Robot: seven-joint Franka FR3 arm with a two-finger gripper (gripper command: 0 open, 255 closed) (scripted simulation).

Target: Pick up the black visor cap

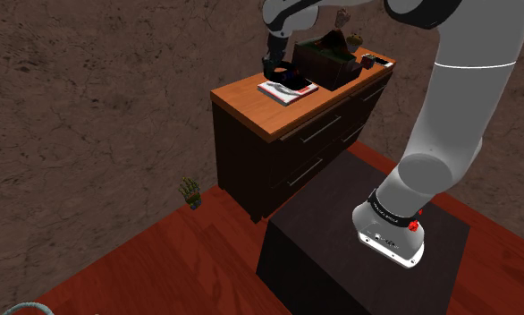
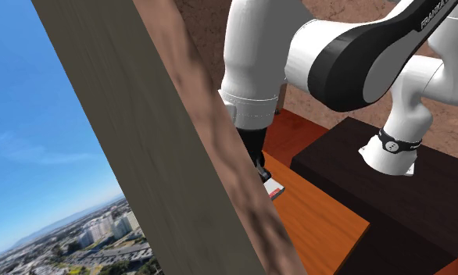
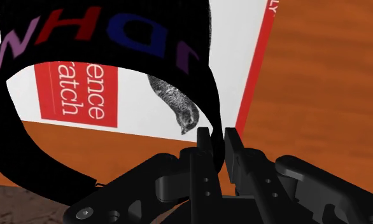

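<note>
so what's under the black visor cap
A white book with a red label lies under the black visor cap, on the wooden dresser top. The cap's band covers part of the book's cover.

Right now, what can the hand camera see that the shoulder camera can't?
Wrist view: coloured letters on the black visor cap's band, plus a red label and a bird picture on the white book. Shoulder view: the dresser's drawers, a dark box on top, a small plant on the floor. Both: the cap, the book under it, the orange-brown top and the gripper.
</note>
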